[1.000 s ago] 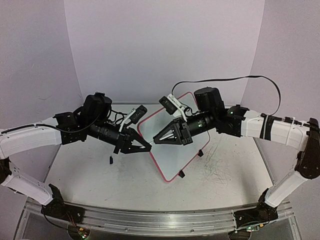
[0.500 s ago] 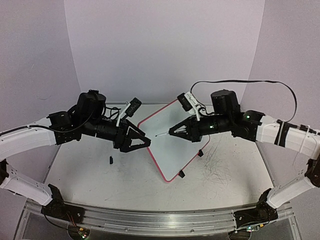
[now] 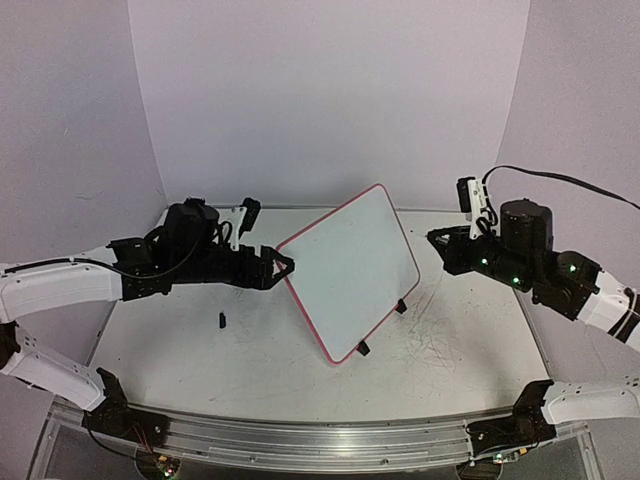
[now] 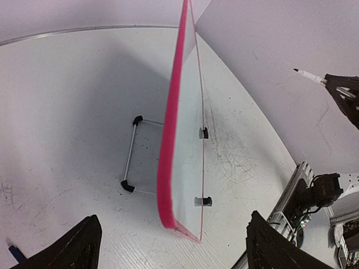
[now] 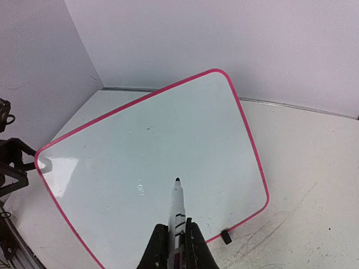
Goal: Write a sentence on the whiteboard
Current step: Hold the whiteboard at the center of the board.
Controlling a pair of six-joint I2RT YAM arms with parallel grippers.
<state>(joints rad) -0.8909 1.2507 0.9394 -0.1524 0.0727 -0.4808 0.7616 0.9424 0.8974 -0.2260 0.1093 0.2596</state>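
The whiteboard (image 3: 350,270) stands tilted on its wire stand mid-table, with a pink rim and a blank white face (image 5: 157,157); the sentence does not show on it. In the left wrist view the whiteboard (image 4: 168,162) is edge-on. My left gripper (image 3: 279,267) hovers open by the board's left corner, its black fingertips (image 4: 85,246) wide apart with nothing between them. My right gripper (image 5: 176,246) is shut on a white marker (image 5: 178,207), black tip bare and pointing at the board from a distance. In the top view the right gripper (image 3: 438,243) hangs right of the board.
A small black cap (image 3: 221,320) lies on the table left of the board. Old scribble marks (image 3: 440,340) cover the table on the right. The board's black feet (image 3: 363,348) rest on the table. An aluminium rail (image 3: 300,440) runs along the near edge. Walls enclose three sides.
The two grippers met in front of the board a second ago. My left gripper has opened and pulled back left; the right arm has drawn back to the right with the marker.
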